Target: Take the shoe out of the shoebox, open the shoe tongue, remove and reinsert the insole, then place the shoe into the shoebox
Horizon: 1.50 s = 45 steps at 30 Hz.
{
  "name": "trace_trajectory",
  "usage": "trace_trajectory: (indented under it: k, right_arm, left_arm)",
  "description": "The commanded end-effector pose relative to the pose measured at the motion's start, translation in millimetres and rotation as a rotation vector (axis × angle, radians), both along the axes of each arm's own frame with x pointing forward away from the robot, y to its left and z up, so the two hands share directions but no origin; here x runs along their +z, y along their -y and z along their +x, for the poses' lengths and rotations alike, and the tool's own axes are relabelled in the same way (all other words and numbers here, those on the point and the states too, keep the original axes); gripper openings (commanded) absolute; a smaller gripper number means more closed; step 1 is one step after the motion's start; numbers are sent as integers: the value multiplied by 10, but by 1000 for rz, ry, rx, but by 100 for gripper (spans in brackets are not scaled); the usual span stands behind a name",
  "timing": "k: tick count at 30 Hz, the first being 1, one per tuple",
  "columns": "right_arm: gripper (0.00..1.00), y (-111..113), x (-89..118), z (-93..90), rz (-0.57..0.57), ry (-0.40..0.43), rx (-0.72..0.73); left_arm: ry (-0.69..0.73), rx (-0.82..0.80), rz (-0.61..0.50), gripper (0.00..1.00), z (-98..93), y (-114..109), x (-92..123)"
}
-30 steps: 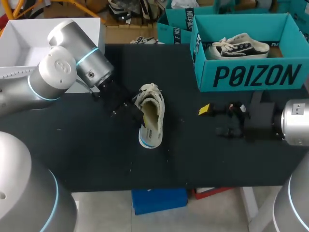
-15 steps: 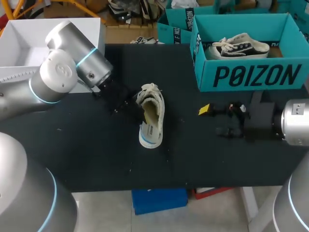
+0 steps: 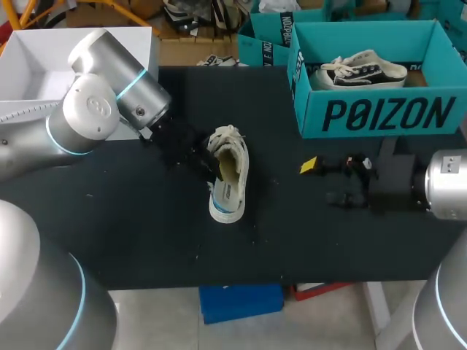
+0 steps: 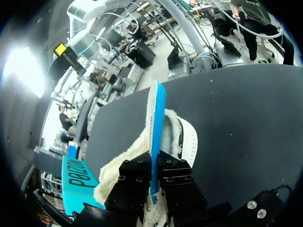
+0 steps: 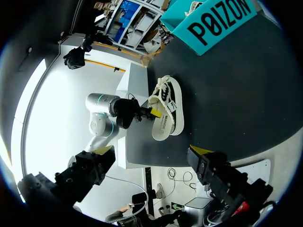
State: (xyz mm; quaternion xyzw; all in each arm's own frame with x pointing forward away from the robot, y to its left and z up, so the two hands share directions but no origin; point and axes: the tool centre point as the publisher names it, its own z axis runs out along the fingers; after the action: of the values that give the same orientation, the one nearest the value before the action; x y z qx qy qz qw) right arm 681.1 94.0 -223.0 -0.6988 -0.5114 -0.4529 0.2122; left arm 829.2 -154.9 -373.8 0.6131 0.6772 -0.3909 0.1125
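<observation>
Overhead: teal shoebox (image 3: 379, 113) at far right corner of desk (image 3: 146, 240), second shoe (image 3: 361, 71) inside. Cream shoe (image 3: 228, 179) upright mid-desk, opening toward left gripper (image 3: 211, 164). Right gripper (image 3: 321, 181) spread wide by right edge, well apart from shoe.

Left wrist: left gripper (image 4: 154, 163) pinched on thin blue-and-white strip at fleecy opening of shoe (image 4: 177, 137); insole or wall, cannot tell.

Right wrist: right gripper (image 5: 152, 151) wide; shoe (image 5: 166, 113) ahead, left gripper (image 5: 150, 112) at its opening, shoebox (image 5: 213, 23) beyond.
</observation>
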Motion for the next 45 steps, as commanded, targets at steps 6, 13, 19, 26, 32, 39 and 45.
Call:
trace_trajectory:
  k: [6,13,19,26,32,39,45]
  right_arm:
    - [100,3,2,0,1,0,1]
    - [100,3,2,0,1,0,1]
    - [100,3,2,0,1,0,1]
    - [100,3,2,0,1,0,1]
    - [100,3,2,0,1,0,1]
    - [100,3,2,0,1,0,1]
    - [100,3,2,0,1,0,1]
  left_arm:
    - [-8,-9,-48,45,-168,-4,174]
    - [-14,-47,-61,39,-350,-7,269]
    - [-43,-92,-40,34,-497,15,208]
    - [-54,-102,-28,0,-518,25,166]
    - [-52,-103,-20,0,-490,17,153]
    - [-27,-85,-13,0,-407,-2,126]
    - [-16,-53,-16,0,-266,9,46]
